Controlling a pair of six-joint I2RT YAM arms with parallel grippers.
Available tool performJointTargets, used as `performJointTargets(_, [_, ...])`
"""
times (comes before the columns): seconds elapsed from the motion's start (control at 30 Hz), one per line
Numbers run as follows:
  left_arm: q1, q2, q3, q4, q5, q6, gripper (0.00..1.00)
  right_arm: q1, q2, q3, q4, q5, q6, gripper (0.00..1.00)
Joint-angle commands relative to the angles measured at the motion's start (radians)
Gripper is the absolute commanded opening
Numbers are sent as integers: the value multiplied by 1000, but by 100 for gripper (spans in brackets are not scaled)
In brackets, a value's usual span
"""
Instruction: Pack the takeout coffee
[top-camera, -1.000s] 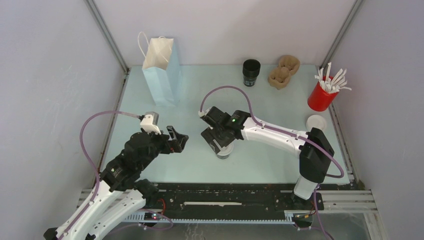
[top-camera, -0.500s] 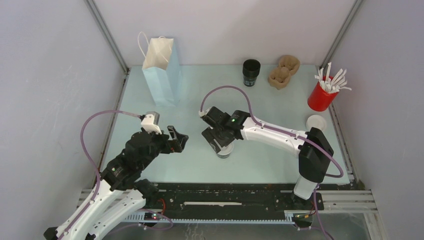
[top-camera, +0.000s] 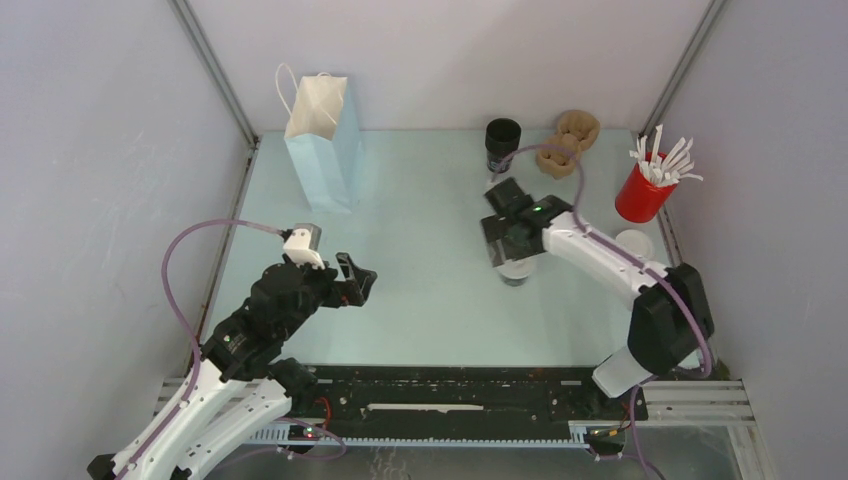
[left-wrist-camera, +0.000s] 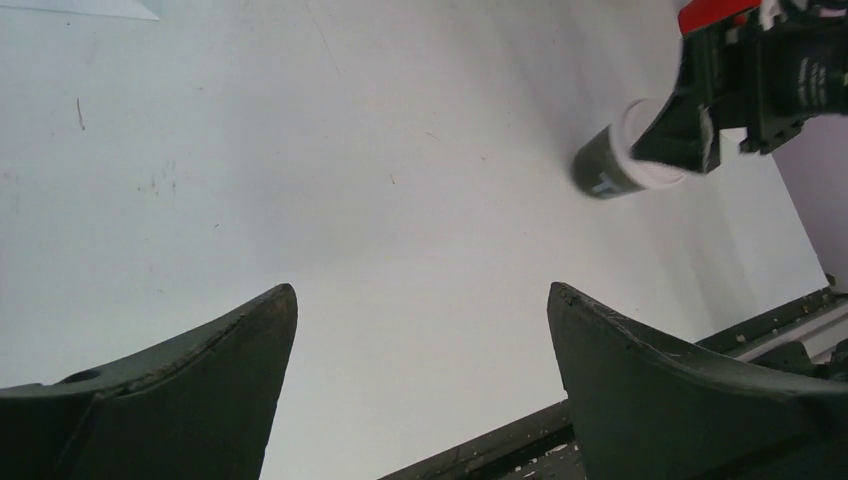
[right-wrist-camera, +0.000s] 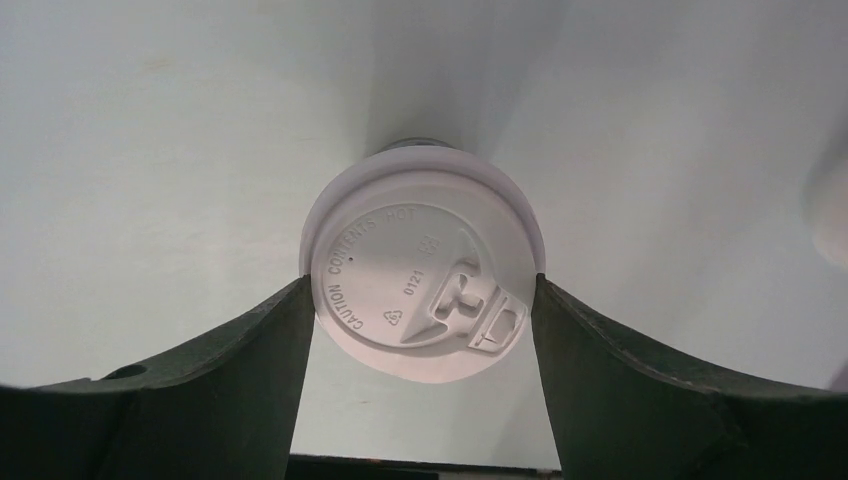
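While rim-pinched by the right gripper (right-wrist-camera: 420, 285), the small black disposable cup with white domed plastic lid (right-wrist-camera: 420, 262) is located right of table (top-camera: 420, 320) centre | judged light, crushable: stiff rim preferred | left gripper (left-wrist-camera: 420, 300) spread wide

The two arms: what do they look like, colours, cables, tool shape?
Both are white links with black joints, left arm and right arm each carrying a purple cable. A green light glows on the right wrist. The left tool and right tool have two dark, curved, tapering fingers.
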Motion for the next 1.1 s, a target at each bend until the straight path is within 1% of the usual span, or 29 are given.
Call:
performJointTargets(0.0, [7, -5, 23, 27, 33, 30, 100, -199, -113, -83, 6, 66, 23, 83])
performJointTargets(0.1, [7, -4, 30, 32, 52, 39, 100, -356, -179, -135, 22, 66, 31, 84])
performJointTargets(0.2, [8, 0, 43, 31, 67, 58, 100, -479, -237, -180, 60, 34, 22, 85])
performJointTargets(0.33, [8, 10, 59, 31, 94, 76, 100, -554, -245, -210, 87, -6, 21, 85])
performJointTargets(0.57, [9, 14, 70, 32, 117, 90, 100, -578, -237, -211, 109, -44, 31, 88])
performJointTargets(0.7, [9, 15, 71, 32, 117, 102, 100, -580, -238, -211, 109, -58, 35, 93])
performJointTargets(0.8, [8, 19, 78, 32, 117, 113, 100, -581, -256, -211, 104, -57, 32, 99])
performJointTargets(0.87, [8, 28, 86, 32, 115, 122, 100, -581, -274, -205, 99, -50, 30, 100])
performJointTargets(1.07, [8, 55, 109, 40, 111, 146, 100, -549, -314, -89, 60, 2, 7, 100])
